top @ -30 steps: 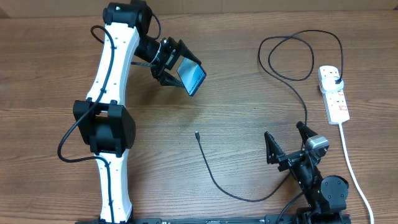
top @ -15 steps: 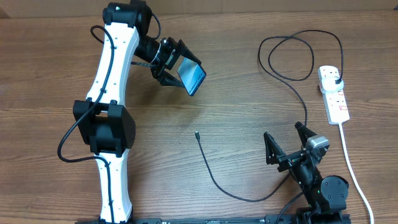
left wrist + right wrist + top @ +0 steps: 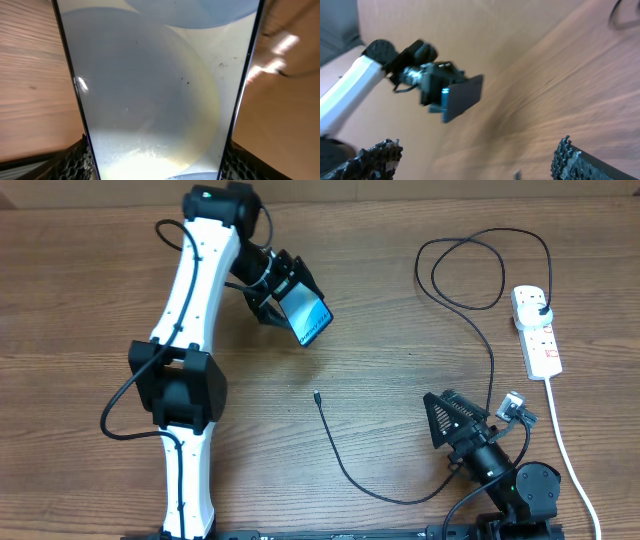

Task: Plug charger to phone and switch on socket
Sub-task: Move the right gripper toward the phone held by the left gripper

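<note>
My left gripper (image 3: 290,298) is shut on the phone (image 3: 308,318) and holds it above the table at the back left, its lit light-blue screen facing up and its free end pointing right. In the left wrist view the phone (image 3: 155,85) fills the frame between the two fingers (image 3: 75,160). The charger's connector tip (image 3: 316,395) lies loose mid-table. Its thin black cable (image 3: 345,470) curves toward my right arm, then loops up to the black plug (image 3: 541,308) in the white socket (image 3: 536,330). My right gripper (image 3: 452,418) stands open and holds nothing. The right wrist view is blurred and shows the phone (image 3: 462,97) far ahead.
The socket's white cord (image 3: 565,445) runs down the right side to the table's front edge, close to my right arm's base (image 3: 530,490). The black cable passes beside and under my right arm. My white left arm (image 3: 185,380) spans the left side.
My left arm has shifted slightly right and turned the phone, which now points more downward. My right gripper has rolled and swung toward the left, still open.
</note>
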